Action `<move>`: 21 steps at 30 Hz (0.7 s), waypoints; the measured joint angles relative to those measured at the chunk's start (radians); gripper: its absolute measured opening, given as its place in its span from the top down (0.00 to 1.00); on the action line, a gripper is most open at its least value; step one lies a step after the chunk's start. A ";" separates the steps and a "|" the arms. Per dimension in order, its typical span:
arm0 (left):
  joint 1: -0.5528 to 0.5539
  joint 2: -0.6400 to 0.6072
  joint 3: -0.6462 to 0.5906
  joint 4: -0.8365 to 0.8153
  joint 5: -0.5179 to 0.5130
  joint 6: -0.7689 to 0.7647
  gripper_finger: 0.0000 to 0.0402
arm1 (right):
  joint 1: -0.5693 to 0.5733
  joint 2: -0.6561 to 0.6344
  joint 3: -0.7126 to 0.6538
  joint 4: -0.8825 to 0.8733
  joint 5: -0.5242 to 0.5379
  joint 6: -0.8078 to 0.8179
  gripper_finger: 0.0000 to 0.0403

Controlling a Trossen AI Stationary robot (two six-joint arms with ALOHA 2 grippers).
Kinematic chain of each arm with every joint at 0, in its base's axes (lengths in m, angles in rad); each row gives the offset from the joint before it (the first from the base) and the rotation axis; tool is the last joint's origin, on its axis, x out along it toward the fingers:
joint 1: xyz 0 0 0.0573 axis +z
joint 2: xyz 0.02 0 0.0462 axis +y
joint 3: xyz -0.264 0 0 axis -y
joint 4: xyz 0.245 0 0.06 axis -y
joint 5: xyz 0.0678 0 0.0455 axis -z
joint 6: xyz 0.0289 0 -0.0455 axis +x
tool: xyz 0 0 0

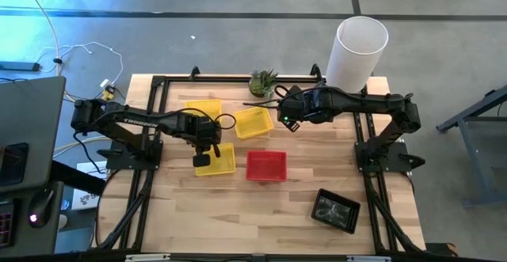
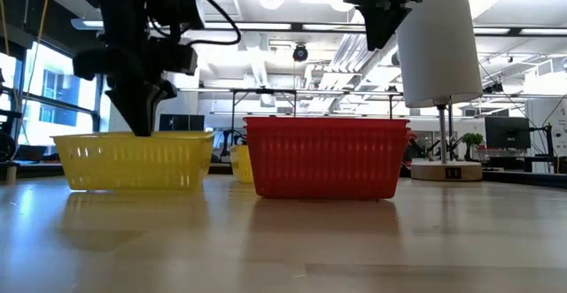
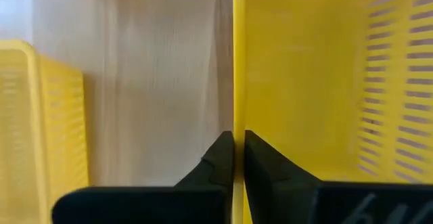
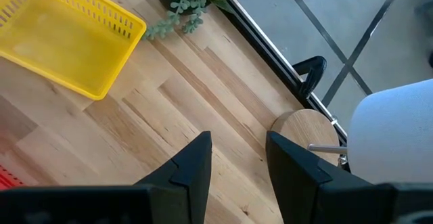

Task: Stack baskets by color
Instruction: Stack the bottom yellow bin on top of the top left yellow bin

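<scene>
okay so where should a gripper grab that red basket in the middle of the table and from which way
Best bet: one of the red basket's thin upright walls, at the rim, coming straight down from above. It sits upright with its open top up, so one finger can go inside and one outside. The left gripper is pinching a yellow basket's rim that way.
</scene>
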 joint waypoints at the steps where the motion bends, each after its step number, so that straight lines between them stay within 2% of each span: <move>1: 0.000 -0.004 0.012 -0.020 0.000 0.011 1.00 | 0.000 0.000 0.000 0.000 0.002 0.000 0.69; 11: 0.060 -0.062 0.154 -0.191 -0.003 0.115 1.00 | 0.000 0.000 0.000 0.000 0.006 0.000 0.69; 16: 0.134 -0.109 0.219 -0.288 -0.019 0.186 1.00 | 0.000 0.000 0.000 0.000 0.006 0.000 0.69; 21: 0.235 -0.128 0.309 -0.373 -0.024 0.320 1.00 | 0.000 0.000 0.000 0.000 0.007 0.000 0.69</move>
